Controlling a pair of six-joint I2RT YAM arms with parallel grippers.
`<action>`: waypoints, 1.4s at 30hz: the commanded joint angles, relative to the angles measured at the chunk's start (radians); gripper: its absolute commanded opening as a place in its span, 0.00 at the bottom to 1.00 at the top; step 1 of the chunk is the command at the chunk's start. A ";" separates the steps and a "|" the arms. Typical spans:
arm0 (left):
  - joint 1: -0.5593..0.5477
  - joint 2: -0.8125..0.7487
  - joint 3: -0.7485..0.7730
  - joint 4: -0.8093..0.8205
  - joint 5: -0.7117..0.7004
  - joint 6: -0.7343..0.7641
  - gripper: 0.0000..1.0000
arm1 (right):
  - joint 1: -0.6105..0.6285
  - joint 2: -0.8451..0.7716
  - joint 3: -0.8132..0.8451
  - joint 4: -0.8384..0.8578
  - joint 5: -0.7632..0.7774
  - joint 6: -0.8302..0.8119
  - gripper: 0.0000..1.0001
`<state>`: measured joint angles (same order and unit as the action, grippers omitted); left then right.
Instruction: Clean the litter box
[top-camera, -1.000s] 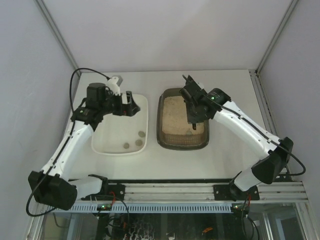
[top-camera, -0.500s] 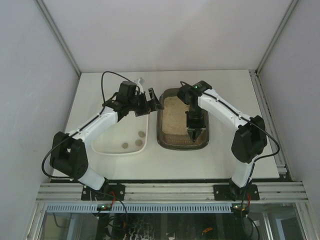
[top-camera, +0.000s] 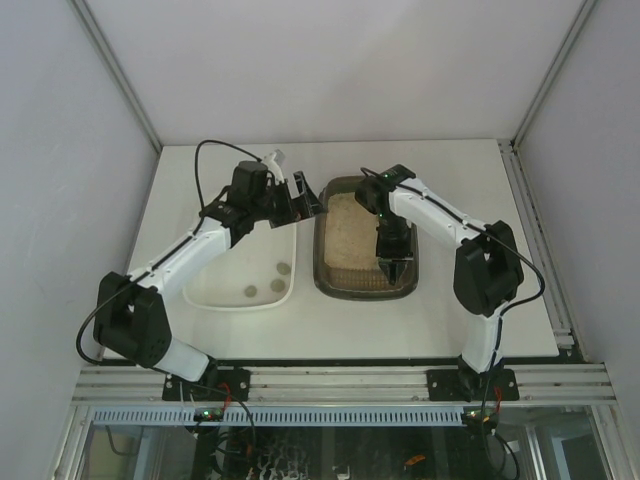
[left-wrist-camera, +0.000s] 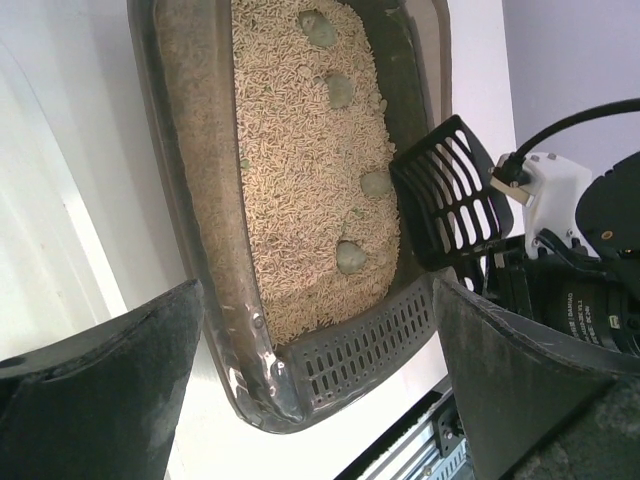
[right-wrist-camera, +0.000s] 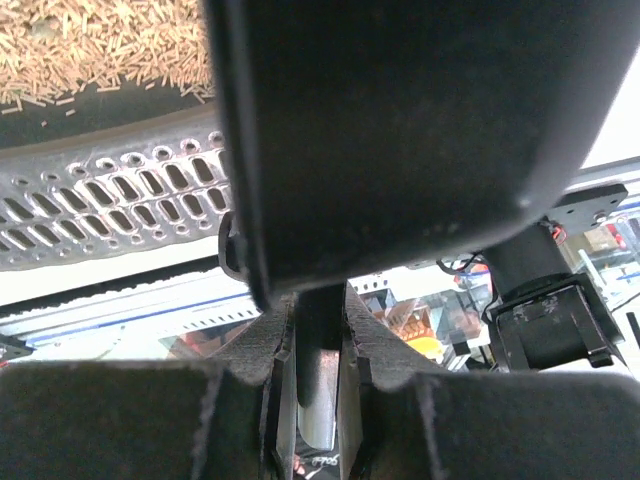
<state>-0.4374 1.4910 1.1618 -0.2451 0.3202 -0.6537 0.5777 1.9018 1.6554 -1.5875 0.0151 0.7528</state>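
Looking down at the worktop (top-camera: 440, 320), you've got the dark brown-grey rounded plastic litter box (top-camera: 321, 250) sitting mid-worktop, just right of the plain white plastic tray (top-camera: 220, 290). Your right pincer (right-wrist-camera: 318, 330) is clamped tight on the handle of the black slotted plastic scoop (left-wrist-camera: 450, 195), over the box's near end. Your left pincer (top-camera: 305, 197) is spread wide, hovering between the two trays' far ends. Grey clumps (left-wrist-camera: 351, 257) sit in the beige litter.

The left arm (top-camera: 190, 250) reaches to the far left corner of the litter box (top-camera: 319, 250), left gripper (top-camera: 308, 197) spread wide, while the right arm (top-camera: 440, 215) bends over its near end, right gripper (top-camera: 390, 262) clamped on a scoop (left-wrist-camera: 450, 195).
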 joint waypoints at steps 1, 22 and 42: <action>0.002 -0.050 -0.038 0.027 0.003 0.032 1.00 | -0.012 -0.004 0.003 -0.015 0.102 0.029 0.00; 0.002 -0.055 -0.047 0.018 0.006 0.032 1.00 | 0.017 0.143 0.096 -0.013 -0.028 -0.045 0.00; 0.003 -0.058 -0.037 -0.009 -0.019 0.060 1.00 | -0.073 0.210 0.237 0.002 -0.248 -0.104 0.00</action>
<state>-0.4374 1.4769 1.1313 -0.2504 0.3172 -0.6331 0.5110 2.0937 1.8599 -1.6035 -0.1940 0.6815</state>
